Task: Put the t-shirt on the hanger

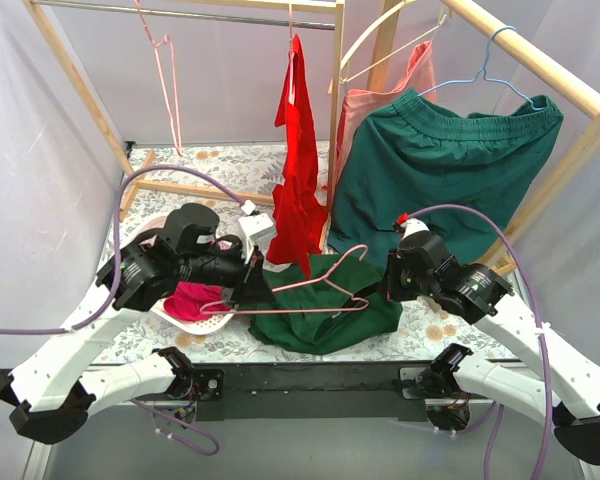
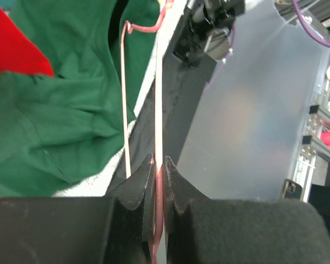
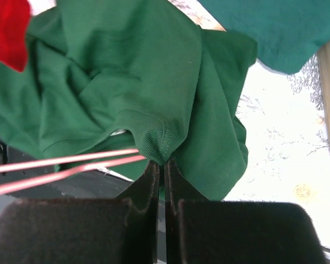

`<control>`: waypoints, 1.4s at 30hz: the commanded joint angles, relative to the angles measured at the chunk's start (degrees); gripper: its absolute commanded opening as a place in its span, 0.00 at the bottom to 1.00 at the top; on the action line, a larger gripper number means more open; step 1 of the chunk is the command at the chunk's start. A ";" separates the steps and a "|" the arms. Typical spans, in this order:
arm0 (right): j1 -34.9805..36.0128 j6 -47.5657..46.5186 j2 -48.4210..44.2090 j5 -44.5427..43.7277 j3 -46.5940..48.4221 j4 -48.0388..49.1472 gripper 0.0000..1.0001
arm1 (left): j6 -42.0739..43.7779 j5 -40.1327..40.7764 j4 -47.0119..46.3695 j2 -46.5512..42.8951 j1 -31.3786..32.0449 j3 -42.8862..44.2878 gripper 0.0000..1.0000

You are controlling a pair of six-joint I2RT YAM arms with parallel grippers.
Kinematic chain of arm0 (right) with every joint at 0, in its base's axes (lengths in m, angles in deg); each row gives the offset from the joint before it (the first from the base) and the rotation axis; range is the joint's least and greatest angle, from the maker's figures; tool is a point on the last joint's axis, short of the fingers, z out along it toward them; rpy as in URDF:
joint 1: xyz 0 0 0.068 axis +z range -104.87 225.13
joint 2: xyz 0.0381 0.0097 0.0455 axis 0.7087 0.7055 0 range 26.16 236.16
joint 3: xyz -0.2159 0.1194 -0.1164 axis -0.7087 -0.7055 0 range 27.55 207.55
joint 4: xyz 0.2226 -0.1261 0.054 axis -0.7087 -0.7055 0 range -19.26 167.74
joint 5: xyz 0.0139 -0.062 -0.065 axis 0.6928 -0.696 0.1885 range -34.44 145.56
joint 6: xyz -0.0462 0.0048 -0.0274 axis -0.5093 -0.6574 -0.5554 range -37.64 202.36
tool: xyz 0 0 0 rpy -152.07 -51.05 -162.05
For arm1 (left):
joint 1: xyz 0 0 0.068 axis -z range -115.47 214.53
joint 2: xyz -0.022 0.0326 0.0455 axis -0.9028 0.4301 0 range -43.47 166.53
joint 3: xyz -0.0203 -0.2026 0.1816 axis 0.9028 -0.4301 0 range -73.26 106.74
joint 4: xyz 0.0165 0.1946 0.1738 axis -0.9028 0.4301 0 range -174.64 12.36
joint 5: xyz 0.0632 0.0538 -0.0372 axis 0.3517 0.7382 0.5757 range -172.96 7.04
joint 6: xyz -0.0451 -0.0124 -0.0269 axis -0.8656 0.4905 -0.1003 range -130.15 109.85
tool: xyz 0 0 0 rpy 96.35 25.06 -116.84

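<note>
Two arms, one bench, one rack.

1. Bench [image 1: 230,165]: floral cover, white walls close on both sides. Bare cloth shows at the back left and in the near right corner. A wooden rack [image 1: 540,60] stands across the back and down the right side.
2. T-shirt [image 1: 325,315] [image 2: 60,110] [image 3: 126,82]: dark green and crumpled, lying at the bench's near edge between the two tools, just below the hanging red t-shirt [image 1: 298,190].
3. Hanger [image 1: 300,311] [image 2: 158,110] [image 3: 71,159]: pink wire, lying nearly flat over the t-shirt. Its hook points toward the back right and its bottom bar runs along the near edge.
4. Left tool [image 1: 248,283] [image 2: 159,165]: clenched on the hanger's wire at its left end, the wire passing straight between the fingertips. The arm reaches in from the left, elbow raised, wrist level, above a white basket [image 1: 195,310] holding pink cloth.
5. Right tool [image 1: 388,285] [image 3: 160,164]: clenched on a ribbed edge of the t-shirt, with the fabric bunched up at the fingertips. The arm comes in from the right, forearm sloping down toward the middle.
6. Hanging stock: green shorts [image 1: 440,170] on a light blue hanger [image 1: 490,60], a cream hanger [image 1: 380,40] beside it, and a spare pink hanger [image 1: 165,80] on the back rail. The shorts hang just behind the right tool.
</note>
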 commanded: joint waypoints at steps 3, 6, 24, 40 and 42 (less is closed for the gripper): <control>-0.31 -3.98 0.88 -1.46 4.33 -4.16 0.01 | 2.13 1.71 -4.73 4.91 0.58 6.65 0.00; -0.31 -3.90 0.62 -2.78 2.05 -4.26 0.01 | 2.31 2.76 -3.15 5.00 0.58 8.34 0.00; -0.22 -3.63 5.53 -5.07 2.74 -3.03 0.01 | 1.86 1.10 -3.49 2.28 0.58 4.38 0.00; -0.31 -3.37 6.33 -3.76 7.65 -2.42 0.01 | 0.99 -1.89 -7.28 2.63 0.58 1.75 0.00; -0.31 -3.63 6.15 -3.14 8.53 -2.06 0.01 | 1.34 -1.63 -7.80 2.98 0.58 1.48 0.00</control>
